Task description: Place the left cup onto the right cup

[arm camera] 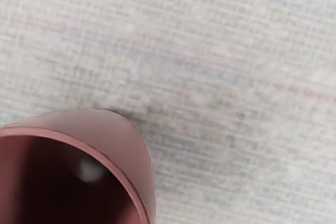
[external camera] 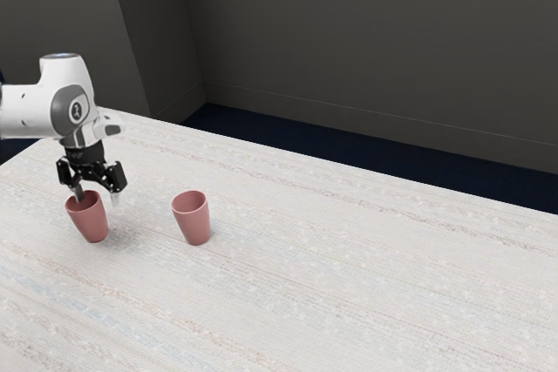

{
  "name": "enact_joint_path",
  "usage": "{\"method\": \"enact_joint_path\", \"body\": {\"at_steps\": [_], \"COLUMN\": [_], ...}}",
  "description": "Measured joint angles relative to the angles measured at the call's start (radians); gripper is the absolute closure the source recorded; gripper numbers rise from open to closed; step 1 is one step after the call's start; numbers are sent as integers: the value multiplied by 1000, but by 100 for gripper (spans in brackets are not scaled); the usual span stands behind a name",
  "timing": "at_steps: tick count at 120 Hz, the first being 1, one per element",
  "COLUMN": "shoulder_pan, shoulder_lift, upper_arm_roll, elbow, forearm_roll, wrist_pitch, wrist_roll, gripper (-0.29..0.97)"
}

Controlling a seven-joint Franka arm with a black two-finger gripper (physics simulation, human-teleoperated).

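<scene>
Fingers point(external camera: 78, 191) of the black two-finger gripper point(external camera: 96, 198) stand spread apart just above the left cup point(external camera: 88, 219). One tip is down at the cup's rim and the other hangs off its side toward the exterior view's right, with nothing clamped between them. Whether either tip touches the rim cannot be told. The left cup, dusty pink and tapering to a narrower base, stands upright and open-mouthed on the table point(external camera: 349, 285) at the exterior view's left. From the wrist camera, the same cup point(arm camera: 68, 177) sits directly under the hand, its rim and dark red interior in close view, with a pale spot on the inner wall. Bare tabletop point(arm camera: 236, 77) lies beyond it. The right cup point(external camera: 192, 217), matching in colour and shape, stands upright near the first toward the exterior view's right, with a clear gap of table between the two. The tabletop is a pale, whitewashed surface with fine streaks of grey, pink and blue running across it. The white arm point(external camera: 52, 106) comes in from the exterior view's left, bending down to the gripper. Behind the table, a strip of dark blue floor point(external camera: 366, 150) runs along the foot of plain dark grey walls point(external camera: 366, 32).
</scene>
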Motion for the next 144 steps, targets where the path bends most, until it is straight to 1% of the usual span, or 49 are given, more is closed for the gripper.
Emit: {"method": "enact_joint_path", "body": {"at_steps": [17, 66, 144], "shoulder_pan": [7, 8, 10], "shoulder_lift": [21, 53, 59], "upper_arm_roll": [0, 0, 2], "elbow": [23, 22, 22], "forearm_roll": [-6, -19, -25], "wrist_pitch": [7, 36, 49], "wrist_roll": [22, 68, 99], "gripper": [0, 0, 0]}}
